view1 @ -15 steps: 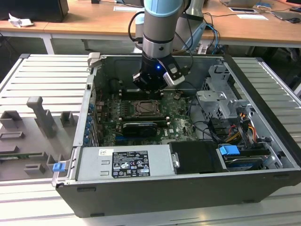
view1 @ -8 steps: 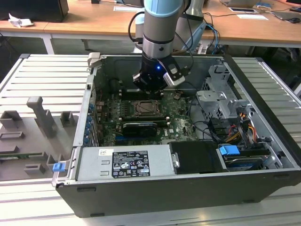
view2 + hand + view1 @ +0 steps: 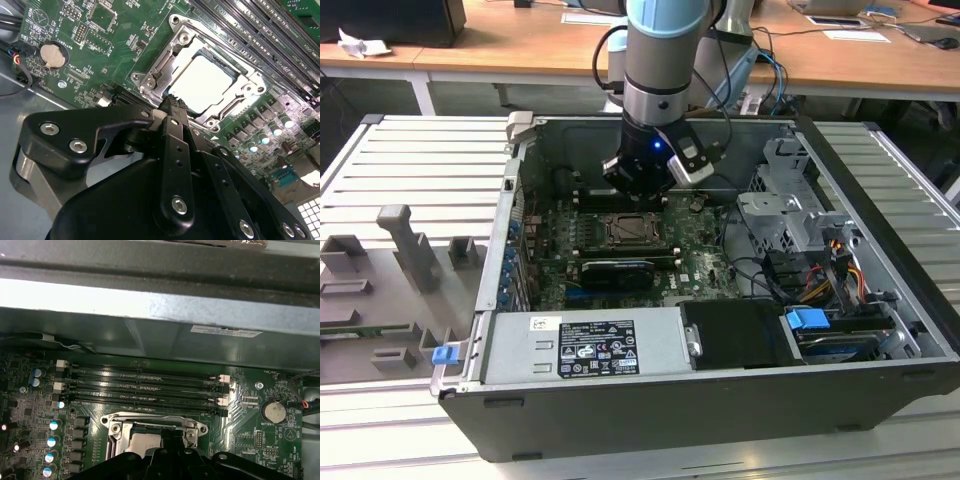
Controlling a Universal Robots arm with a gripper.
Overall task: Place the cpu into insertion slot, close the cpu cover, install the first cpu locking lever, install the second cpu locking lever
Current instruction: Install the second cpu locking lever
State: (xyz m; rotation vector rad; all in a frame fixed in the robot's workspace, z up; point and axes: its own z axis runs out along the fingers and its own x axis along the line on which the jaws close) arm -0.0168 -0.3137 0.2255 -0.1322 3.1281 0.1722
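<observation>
My arm [image 3: 663, 50] is a pale blue-grey cylinder with a silvery metal band near its lower end, and black cables loop beside it. Below the band my wrist turns black, with one small blue light glowing (a white-and-grey block sits bolted at its side). In the second wrist view my gripper [image 3: 172, 107] is matte black, built of rounded links pinned with shiny silver screws.

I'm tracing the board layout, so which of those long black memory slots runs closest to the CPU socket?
The memory slot bordering the insertion slot with its silvery cpu cover, in the first wrist view; the others lie farther out toward the case wall.
</observation>
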